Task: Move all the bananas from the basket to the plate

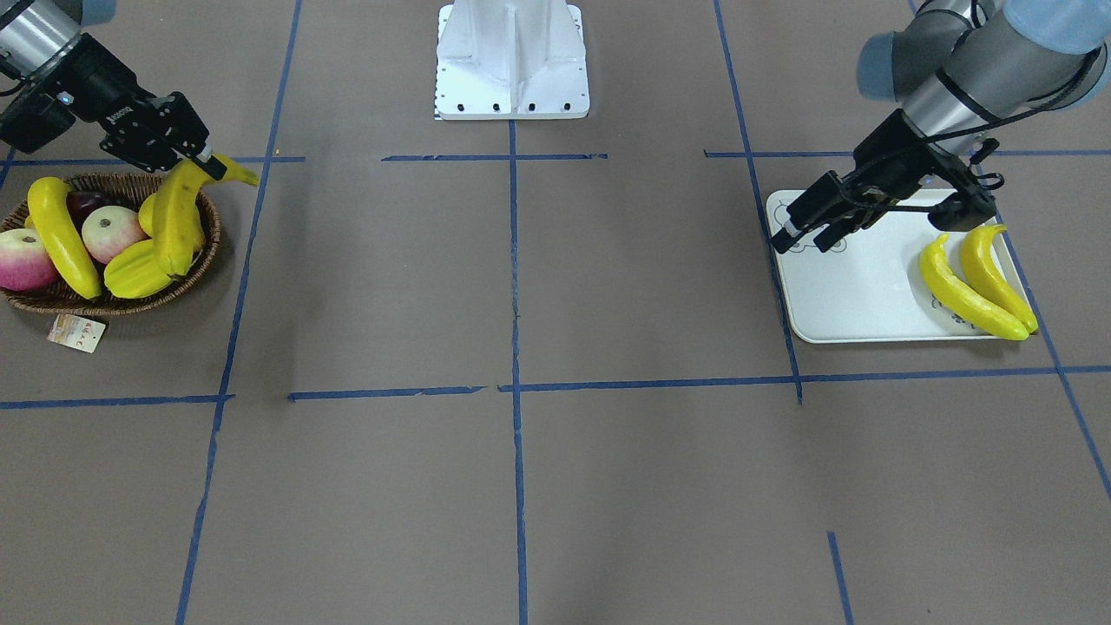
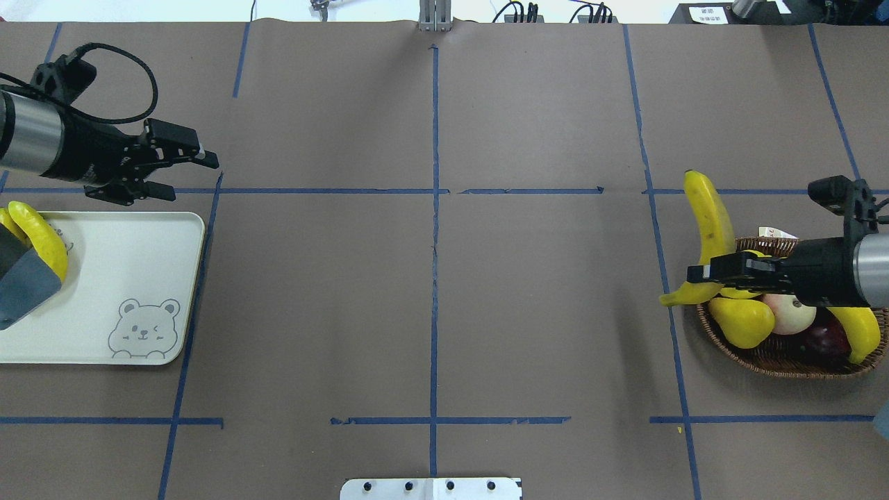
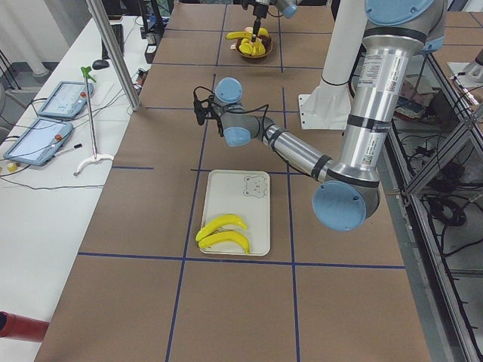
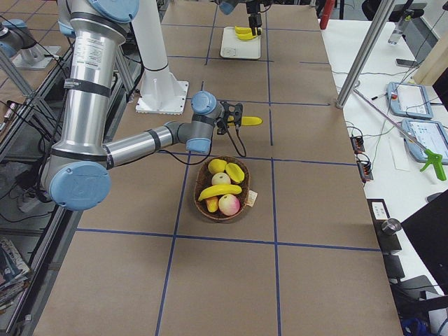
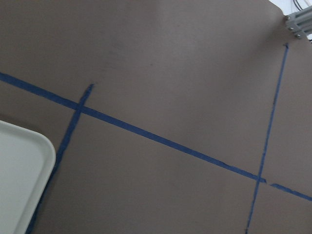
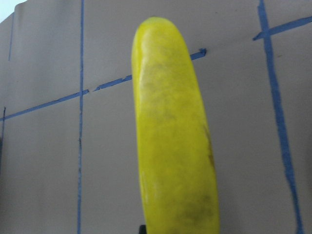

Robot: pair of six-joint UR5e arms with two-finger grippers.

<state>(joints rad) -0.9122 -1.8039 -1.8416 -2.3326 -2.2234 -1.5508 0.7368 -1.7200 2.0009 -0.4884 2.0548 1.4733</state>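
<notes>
My right gripper (image 2: 701, 273) is shut on a long yellow banana (image 2: 710, 222) and holds it lifted over the basket's (image 2: 785, 364) inner rim. That banana fills the right wrist view (image 6: 170, 136) and hangs from the gripper (image 1: 198, 158) in the front view (image 1: 180, 217). Another banana (image 1: 61, 234) lies in the wicker basket (image 1: 52, 304). Two bananas (image 1: 963, 291) (image 1: 994, 273) lie side by side on the off-white bear tray (image 1: 851, 295). My left gripper (image 2: 186, 173) is open and empty, above the tray's (image 2: 125, 257) far corner.
The basket also holds two pink apples (image 1: 113, 233) (image 1: 22, 259), a dark red fruit (image 1: 87, 204), a ridged yellow fruit (image 1: 134, 269) and a yellow pear (image 2: 743, 321). A paper tag (image 1: 76, 332) hangs at its rim. The white robot base (image 1: 512, 61) stands mid-table.
</notes>
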